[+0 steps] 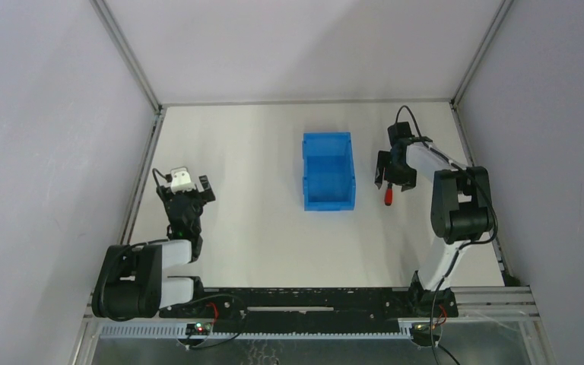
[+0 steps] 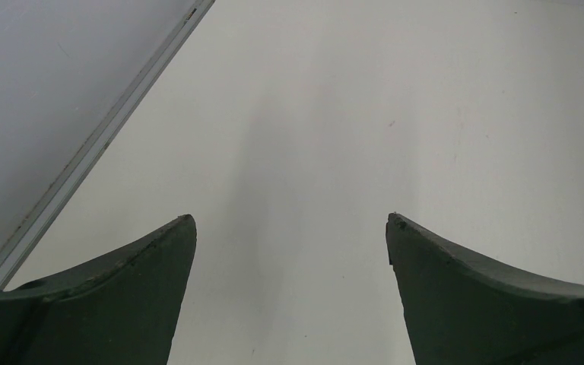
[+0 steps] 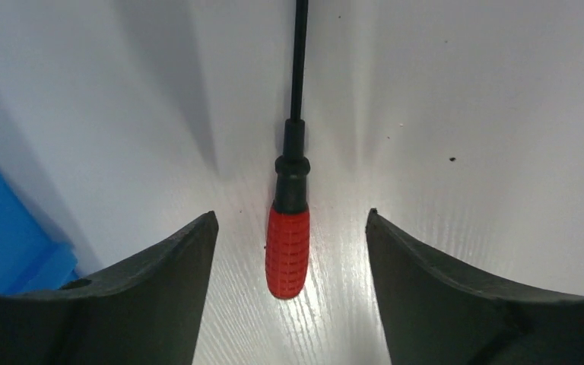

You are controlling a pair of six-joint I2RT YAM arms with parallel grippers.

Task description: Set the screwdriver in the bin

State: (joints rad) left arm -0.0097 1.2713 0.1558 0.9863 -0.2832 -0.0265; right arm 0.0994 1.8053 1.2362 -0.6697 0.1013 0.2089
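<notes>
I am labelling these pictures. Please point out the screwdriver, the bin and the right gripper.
screwdriver (image 3: 287, 255): right wrist view, on the red handle.
bin (image 1: 328, 201): top external view, on its near wall.
right gripper (image 3: 291, 213): right wrist view, midway between its open fingertips.

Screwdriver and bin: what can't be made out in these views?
Screwdriver tip: in the right wrist view the shaft runs off the top edge.
Shaft, top view: hidden under the right hand; only the red handle shows.
Bin, right wrist view: only a blue corner shows, cut off by the left edge.
Left wrist view: neither thing is in frame.
</notes>
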